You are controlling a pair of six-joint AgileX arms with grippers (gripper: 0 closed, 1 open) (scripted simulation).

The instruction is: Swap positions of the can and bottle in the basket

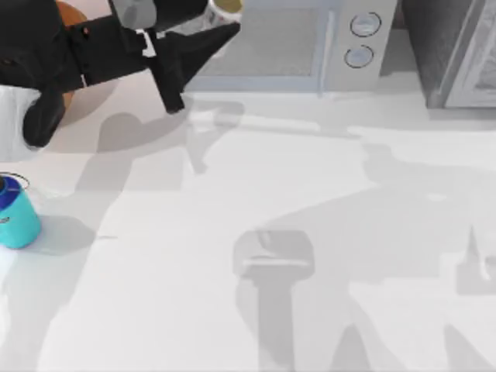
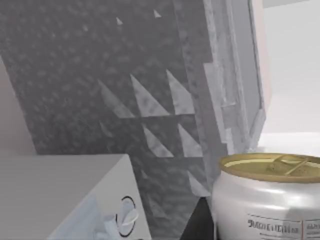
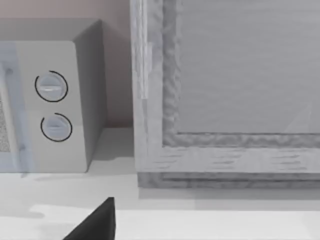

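From above, the left arm reached across the far left of the surface (image 1: pixel 310 232), and its left end effector (image 1: pixel 203 37) was closed around the can (image 1: pixel 225 8), holding it lifted in front of the microwave (image 1: pixel 341 46). My read was that the can was being carried clear so its place could be freed for the swap. The basket (image 1: pixel 74 15) peeked out as an orange-brown curve at the far left, mostly hidden behind the arm, so what sat inside it could not be judged. A teal container with a blue top (image 1: pixel 15 213) stood well apart from it at the left edge; whether that was the bottle was not certain. Over to the left wrist camera: the can (image 2: pixel 265 200) sat close up, silver body, gold lid with its pull tab facing up, so it was held upright, sensible for a clean set-down. Its label (image 2: pixel 280 225) carried small dark print, too fine to read. Behind it stood the microwave's dials (image 2: pixel 125 215) and a grey speckled cabinet (image 2: pixel 100 75). On the right wrist camera, the microwave's two round dials (image 3: pixel 52 107) bore no readable writing, and a dark finger of the right end effector (image 3: pixel 97 222) poked in at the edge; whether it was open or closed, I could not tell.
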